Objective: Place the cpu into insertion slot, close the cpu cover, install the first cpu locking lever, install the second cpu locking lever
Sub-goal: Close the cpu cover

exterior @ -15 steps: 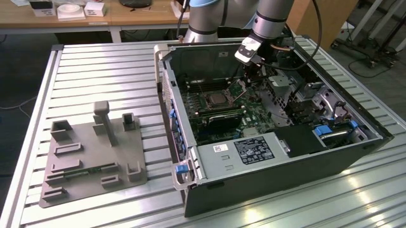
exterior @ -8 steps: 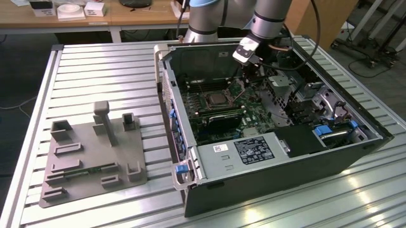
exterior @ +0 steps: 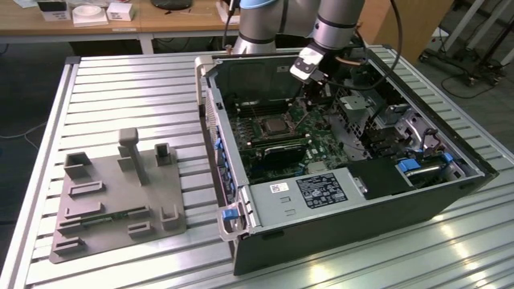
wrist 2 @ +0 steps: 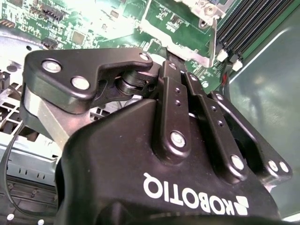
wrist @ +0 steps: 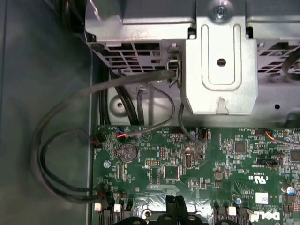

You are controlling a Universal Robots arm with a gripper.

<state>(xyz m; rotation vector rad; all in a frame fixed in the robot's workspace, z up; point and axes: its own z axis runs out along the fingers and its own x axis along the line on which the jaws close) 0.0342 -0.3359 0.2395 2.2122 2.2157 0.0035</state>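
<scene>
My gripper (wrist: 175,203) hangs pinched shut, seemingly empty, with the insertion slot (exterior: 273,125) lower, toward the exterior view's left.

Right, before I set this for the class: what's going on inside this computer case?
One robot arm reaches into the open computer case, which lies on a slatted table. Its hand is shut and hangs over the green motherboard near the case's far end, apart from the insertion slot. Whether the cpu already sits in that slot cannot be told. A grey fixture lies on the table at the exterior view's left.
</scene>
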